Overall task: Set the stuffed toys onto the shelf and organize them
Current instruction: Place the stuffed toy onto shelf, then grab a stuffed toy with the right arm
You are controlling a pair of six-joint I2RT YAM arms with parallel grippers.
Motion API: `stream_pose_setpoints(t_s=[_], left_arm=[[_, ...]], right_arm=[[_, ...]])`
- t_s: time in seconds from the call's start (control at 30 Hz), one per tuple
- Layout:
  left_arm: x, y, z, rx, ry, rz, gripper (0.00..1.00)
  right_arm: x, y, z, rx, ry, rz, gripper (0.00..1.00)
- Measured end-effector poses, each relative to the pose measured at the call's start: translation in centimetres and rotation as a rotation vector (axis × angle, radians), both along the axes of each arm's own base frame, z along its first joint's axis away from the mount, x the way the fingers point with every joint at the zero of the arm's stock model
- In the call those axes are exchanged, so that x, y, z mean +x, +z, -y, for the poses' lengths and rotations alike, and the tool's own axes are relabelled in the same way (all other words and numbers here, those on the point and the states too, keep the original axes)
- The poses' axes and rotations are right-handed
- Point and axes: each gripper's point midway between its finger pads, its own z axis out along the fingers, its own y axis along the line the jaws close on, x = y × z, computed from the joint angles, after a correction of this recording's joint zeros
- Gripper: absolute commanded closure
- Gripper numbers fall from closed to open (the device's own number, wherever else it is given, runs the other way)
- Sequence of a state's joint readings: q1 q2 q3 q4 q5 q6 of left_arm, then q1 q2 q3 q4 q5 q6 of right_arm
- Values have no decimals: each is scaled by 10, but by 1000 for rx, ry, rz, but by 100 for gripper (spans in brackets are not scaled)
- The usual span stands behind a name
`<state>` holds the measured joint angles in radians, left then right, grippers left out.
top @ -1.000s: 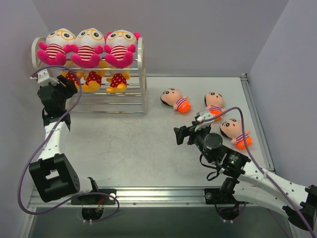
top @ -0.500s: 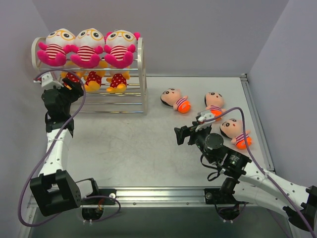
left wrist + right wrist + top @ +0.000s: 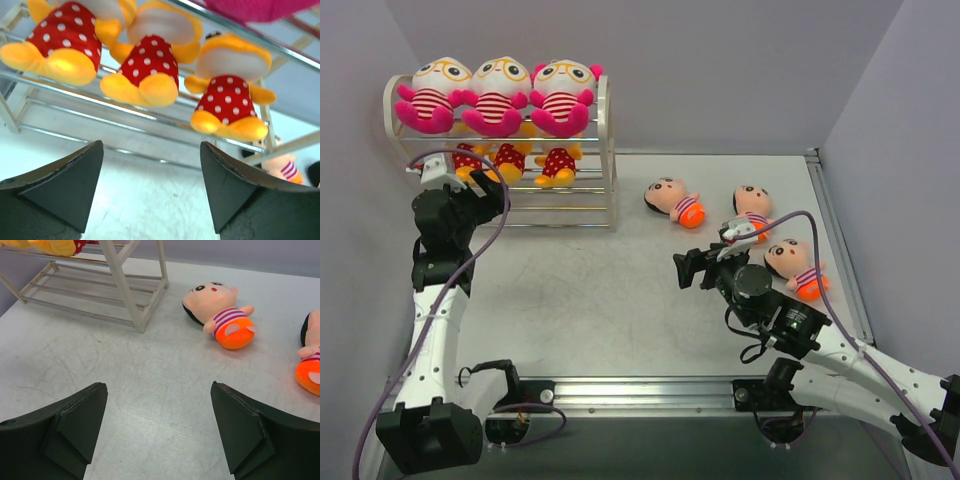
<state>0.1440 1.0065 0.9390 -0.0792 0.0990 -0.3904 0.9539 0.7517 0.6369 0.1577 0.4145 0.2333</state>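
The cream wire shelf (image 3: pixel 608 150) stands at the back left. Three pink stuffed toys (image 3: pixel 498 95) sit along its top tier, and three yellow ones in red dotted dresses (image 3: pixel 508 162) (image 3: pixel 150 65) sit on the middle tier. Three peach-faced toys lie on the table to the right: (image 3: pixel 675 202), (image 3: pixel 753 212), (image 3: pixel 798 268). My left gripper (image 3: pixel 488 190) (image 3: pixel 150 145) is open and empty, just in front of the shelf below the yellow toys. My right gripper (image 3: pixel 682 270) (image 3: pixel 159 385) is open and empty over bare table, short of the nearest peach toy (image 3: pixel 220 315).
The bottom shelf tier (image 3: pixel 65 112) holds nothing. A raised metal rail (image 3: pixel 840 240) runs along the table's right edge, and grey walls close the back and sides. A purple cable (image 3: pixel 790 222) loops over the right arm near the peach toys.
My left gripper drew back from the middle tier, toward the near right, and its jaws opened wider. The yellow toys stay on the shelf. The right arm barely moved.
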Motion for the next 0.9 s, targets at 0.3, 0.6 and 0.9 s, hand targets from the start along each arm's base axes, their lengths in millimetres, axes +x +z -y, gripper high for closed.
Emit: stream_pose_setpoints(t_s=[0.3,0.6,0.9], left_arm=[[-50,-6,38,123,-99,-89,4],[-108,-7,46,201,-101,-37,6],[-142,-24,18,227,38,-33,6]], right_arm=[[24,-9,10,-11,-120,-86,13],[80,-43,48,10,-322,-255,18],[147,-95,73,52,-384,-450,18]])
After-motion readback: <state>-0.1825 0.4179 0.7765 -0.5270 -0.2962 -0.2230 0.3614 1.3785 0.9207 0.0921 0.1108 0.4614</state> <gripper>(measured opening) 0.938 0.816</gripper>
